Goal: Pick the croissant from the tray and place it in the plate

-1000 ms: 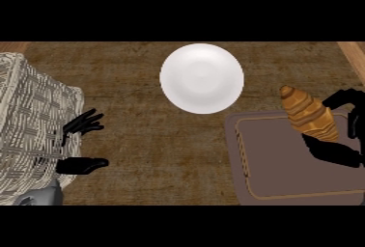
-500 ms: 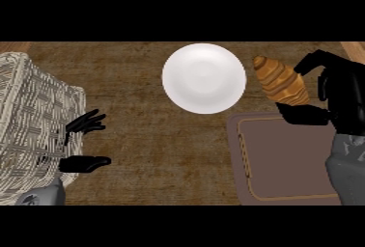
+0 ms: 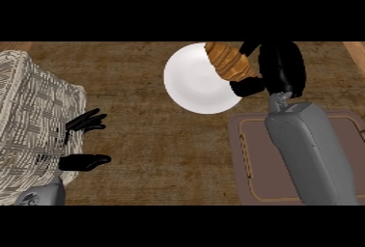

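The golden-brown croissant (image 3: 228,61) hangs over the upper right edge of the white plate (image 3: 196,82), held by my right hand (image 3: 274,67), whose thumb and fingers curl round it from the right. The brown tray (image 3: 249,159) lies at the lower right, partly hidden by my grey right forearm, which crosses it. My left hand (image 3: 85,140) rests open at the lower left, fingers relaxed, right beside the wicker basket.
A large pale wicker basket (image 3: 32,120) fills the left side of the counter. The dark wood-grain counter (image 3: 157,159) stretches between basket and tray. A lighter wooden strip (image 3: 355,50) runs along the upper right corner.
My right hand has carried the croissant up off the tray and leftward, from above the tray's far edge to over the plate's right rim. The left hand has not moved.
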Motion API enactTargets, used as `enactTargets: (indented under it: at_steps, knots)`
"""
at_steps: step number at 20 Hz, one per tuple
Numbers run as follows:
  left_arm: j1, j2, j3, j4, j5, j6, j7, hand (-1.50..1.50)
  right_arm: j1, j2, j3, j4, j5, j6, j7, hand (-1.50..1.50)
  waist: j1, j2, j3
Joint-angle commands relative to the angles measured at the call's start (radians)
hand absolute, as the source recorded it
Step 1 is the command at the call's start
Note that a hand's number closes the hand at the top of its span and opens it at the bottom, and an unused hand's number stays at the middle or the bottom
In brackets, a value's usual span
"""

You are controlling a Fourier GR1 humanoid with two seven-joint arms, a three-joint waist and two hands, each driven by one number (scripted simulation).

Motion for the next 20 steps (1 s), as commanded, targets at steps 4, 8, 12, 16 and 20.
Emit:
enactTargets:
  at_steps: [4,8,12,16,20]
  knots:
    - [0.008,-0.04,-0.01,-0.044,0.029,-0.003,0.049,0.0,-0.187,0.113,-0.026,0.384,0.052,-0.167,-0.07,1.5,0.01,0.003,-0.008]
    - [-0.05,-0.012,0.018,0.081,0.023,0.008,-0.03,0.0,-0.271,0.133,-0.087,0.602,0.029,-0.27,-0.152,1.5,0.007,0.009,-0.009]
    - [0.014,-0.057,-0.03,-0.056,0.01,-0.002,0.032,0.0,-0.299,0.154,-0.164,0.665,-0.059,-0.456,-0.087,-1.5,0.034,0.009,-0.007]
    - [-0.042,-0.034,-0.015,0.043,-0.001,0.03,-0.007,0.0,-0.387,0.155,-0.19,0.842,-0.103,-0.509,-0.092,-1.5,0.023,0.014,-0.008]
    - [-0.036,-0.052,-0.024,0.001,0.015,0.017,0.022,0.0,-0.396,0.155,-0.226,0.939,-0.196,-0.607,-0.173,-1.5,0.042,0.018,-0.008]
